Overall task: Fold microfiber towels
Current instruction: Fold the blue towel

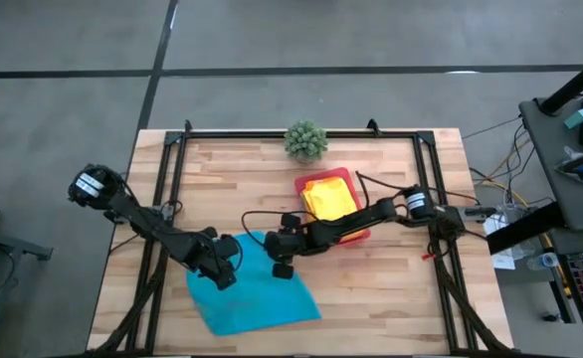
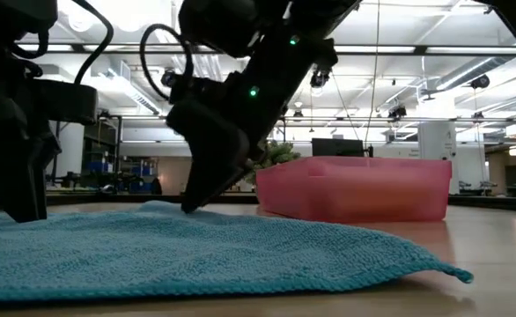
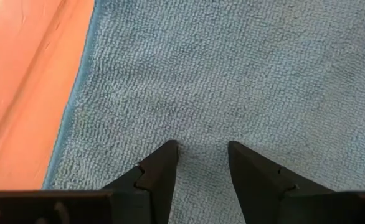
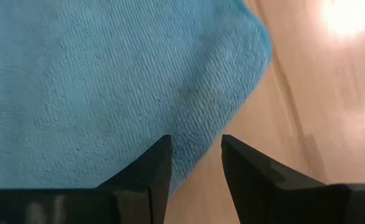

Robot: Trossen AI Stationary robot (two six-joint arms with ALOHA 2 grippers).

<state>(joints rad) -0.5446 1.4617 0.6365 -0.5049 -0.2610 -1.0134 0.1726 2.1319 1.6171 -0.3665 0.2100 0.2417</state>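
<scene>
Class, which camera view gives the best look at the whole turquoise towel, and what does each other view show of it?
The high view: only there does the whole turquoise towel show, spread on the table. The low view shows it edge-on as a low flat sheet; the left wrist view shows one straight edge and its weave; the right wrist view shows one rounded corner.

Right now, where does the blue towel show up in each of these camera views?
High view: blue towel lies low centre, under both grippers.
Low view: it spreads across the foreground.
Left wrist view: it fills most of the picture; bare table beside its edge.
Right wrist view: its corner.
Shared landmark: the pink tray, high and low views only.
</scene>
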